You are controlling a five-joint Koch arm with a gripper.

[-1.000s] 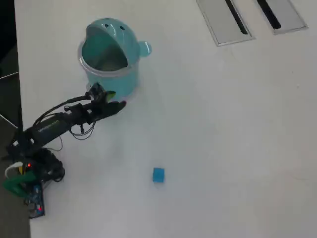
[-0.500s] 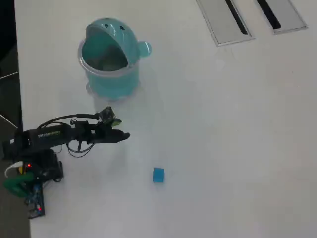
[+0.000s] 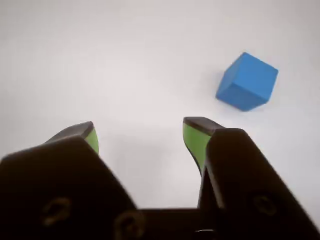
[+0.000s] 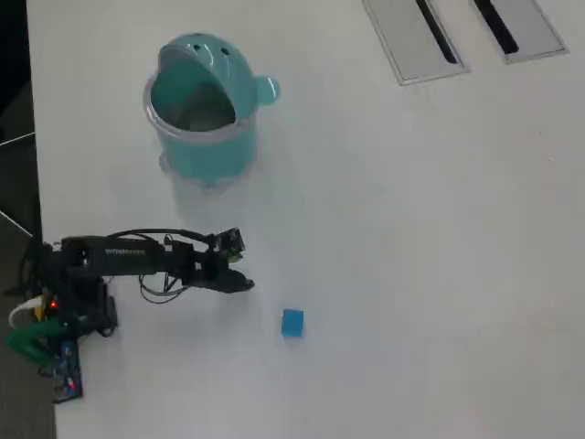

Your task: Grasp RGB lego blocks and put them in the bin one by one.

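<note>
The bin (image 4: 203,110) is seen upright on the bench (image 4: 411,256), its inside too dim for contents to be told. The blue block (image 4: 292,322) lies well apart from the bin, just beside the gripper (image 3: 140,132), whose fingers (image 3: 196,137) are partly open around nothing.

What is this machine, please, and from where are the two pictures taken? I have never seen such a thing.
It is a small robot arm on a white table. The overhead view looks down from above; the wrist view comes from a camera riding on the arm itself. Its gripper has two green-padded fingers, open and holding nothing. A blue block lies just ahead of them, untouched. A round teal bin stands farther off, and two grey slotted panels sit at the table's far edge.
</note>
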